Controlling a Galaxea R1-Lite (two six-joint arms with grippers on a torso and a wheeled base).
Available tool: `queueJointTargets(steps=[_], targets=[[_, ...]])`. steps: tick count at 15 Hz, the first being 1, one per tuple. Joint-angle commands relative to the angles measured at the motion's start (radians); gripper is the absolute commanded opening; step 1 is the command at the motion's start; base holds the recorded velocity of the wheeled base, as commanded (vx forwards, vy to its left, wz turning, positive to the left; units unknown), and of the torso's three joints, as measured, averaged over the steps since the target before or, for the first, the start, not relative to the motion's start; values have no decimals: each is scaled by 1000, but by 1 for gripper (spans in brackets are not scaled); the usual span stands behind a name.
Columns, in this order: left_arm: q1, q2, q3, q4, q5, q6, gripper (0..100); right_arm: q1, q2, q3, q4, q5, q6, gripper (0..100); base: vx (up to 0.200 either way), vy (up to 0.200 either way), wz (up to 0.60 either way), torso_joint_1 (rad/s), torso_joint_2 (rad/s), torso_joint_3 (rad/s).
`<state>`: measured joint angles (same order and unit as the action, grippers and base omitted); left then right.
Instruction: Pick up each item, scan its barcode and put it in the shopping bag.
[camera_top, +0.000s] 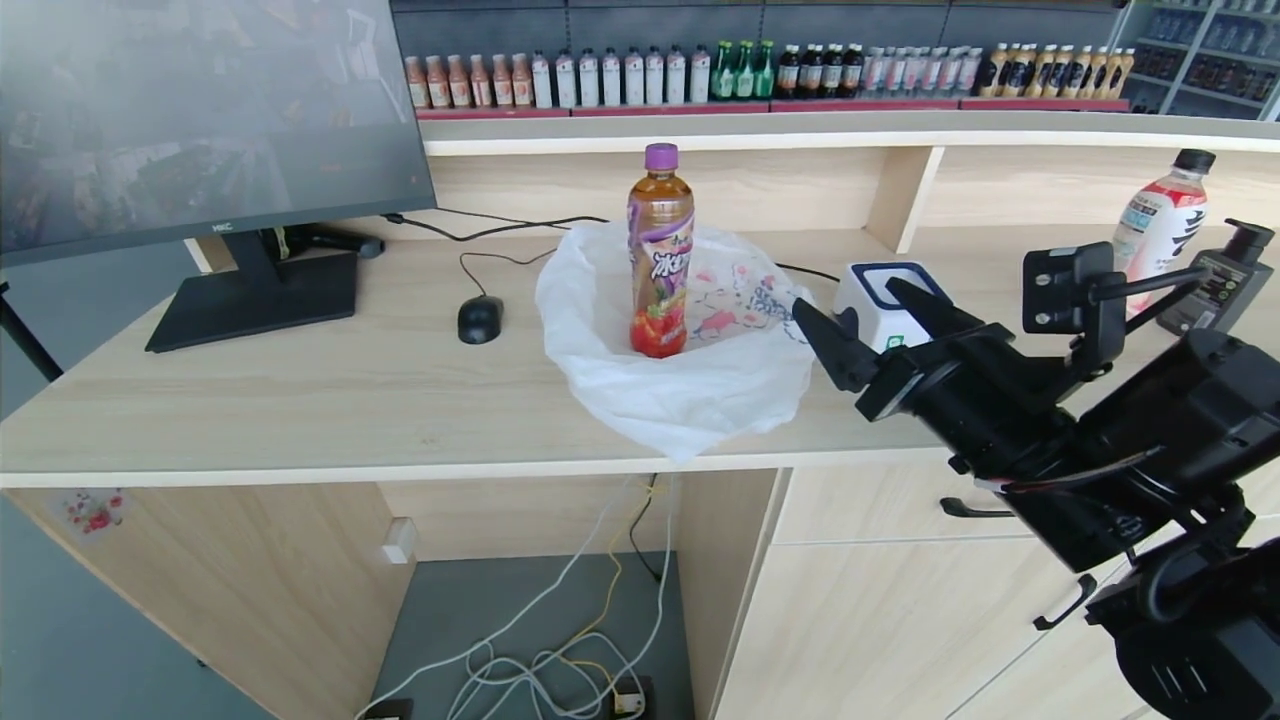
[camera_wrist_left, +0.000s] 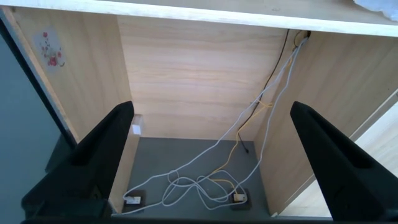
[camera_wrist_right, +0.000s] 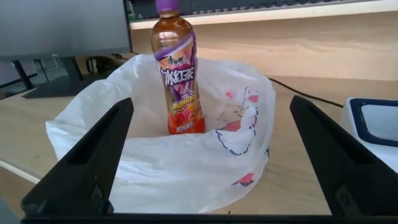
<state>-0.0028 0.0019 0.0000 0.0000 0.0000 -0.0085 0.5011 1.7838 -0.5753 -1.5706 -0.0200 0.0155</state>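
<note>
Jaws of the right gripper (camera_top: 845, 293) gape empty beside the shopping bag (camera_top: 680, 390), just before the scanner (camera_top: 858, 285). One tea bottle (camera_top: 660, 260) stands upright in the bag. The pink-and-white bottle (camera_top: 1160, 228) stands upright on the counter (camera_top: 300, 390), off to that gripper's right and farther back, so the right arm is nearer. The left gripper (camera_wrist_left: 211, 109), also spread empty, hangs below the counter.

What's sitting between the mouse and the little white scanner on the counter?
The white bag, with a bottle standing upright in it, lies between the mouse and the scanner. The head view shows it.
</note>
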Motion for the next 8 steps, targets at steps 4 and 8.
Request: queueJointTargets(steps=[4, 8], targets=[[1, 0, 0, 0, 0, -1, 100, 1, 5, 2, 0, 2, 0, 100, 0, -200, 0, 10, 5, 4], [1, 0, 0, 0, 0, -1, 100, -1, -14, 20, 0, 2, 0, 100, 0, -200, 0, 4, 2, 4]])
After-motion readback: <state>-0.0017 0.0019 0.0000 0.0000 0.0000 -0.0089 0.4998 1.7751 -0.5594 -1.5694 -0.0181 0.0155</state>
